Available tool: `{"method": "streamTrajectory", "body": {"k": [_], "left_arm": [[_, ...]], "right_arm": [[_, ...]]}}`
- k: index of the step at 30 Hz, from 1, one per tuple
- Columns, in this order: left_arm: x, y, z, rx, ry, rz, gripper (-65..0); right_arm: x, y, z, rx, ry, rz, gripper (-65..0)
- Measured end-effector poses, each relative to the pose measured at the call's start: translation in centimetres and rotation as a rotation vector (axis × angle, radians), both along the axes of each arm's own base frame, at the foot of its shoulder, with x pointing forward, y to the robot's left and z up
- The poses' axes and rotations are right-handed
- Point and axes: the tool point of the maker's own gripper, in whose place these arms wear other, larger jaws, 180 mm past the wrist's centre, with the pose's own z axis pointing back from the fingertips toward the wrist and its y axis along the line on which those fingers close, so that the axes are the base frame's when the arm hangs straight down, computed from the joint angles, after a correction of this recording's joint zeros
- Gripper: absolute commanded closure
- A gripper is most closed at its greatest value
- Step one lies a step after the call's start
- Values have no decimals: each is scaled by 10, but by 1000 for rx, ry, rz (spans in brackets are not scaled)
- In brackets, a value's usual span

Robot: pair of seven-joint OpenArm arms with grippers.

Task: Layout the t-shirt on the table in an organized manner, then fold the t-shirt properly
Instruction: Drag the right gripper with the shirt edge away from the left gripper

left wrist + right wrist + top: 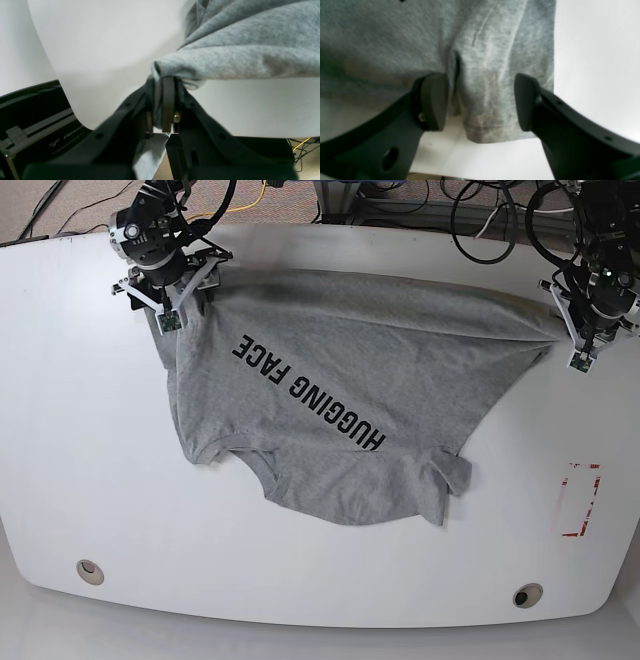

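t-shirt (pixel 340 420) reads "hugging face"; left gripper (pixel 165 82) pinches its hem, right gripper (pixel 481 100) spread apart

A grey t-shirt (pixel 340 420) lies spread on the white tabletop (pixel 80 460), lettering up, its hem along the far side and its sleeves toward the near edge. The right pincer (pixel 172 292) sits over the far-left hem corner, while the left pincer (pixel 578 330) is at the far-right corner. A red tape rectangle (pixel 580 500) marks the right side.

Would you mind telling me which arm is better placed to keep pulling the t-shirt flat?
The left. The left gripper is shut on a corner of the t-shirt, while the right gripper stands open around the hem and grips nothing.
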Motion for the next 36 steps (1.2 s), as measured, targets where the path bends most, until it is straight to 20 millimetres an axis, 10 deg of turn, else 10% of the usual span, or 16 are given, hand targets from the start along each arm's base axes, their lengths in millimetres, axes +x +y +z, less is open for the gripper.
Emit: {"method": "streamTrajectory", "body": {"k": [15,25,36], "left_arm": [[0,0,0,1,1,0,0],[0,0,0,0,-1,0,0],[0,1,0,3,1,2,0]], "right_arm": [[62,-49,47,-16,-204,-160,-407],[153,-14,95,51,-394,-46,-409],[238,25,83,171,-338,92,-404]]}}
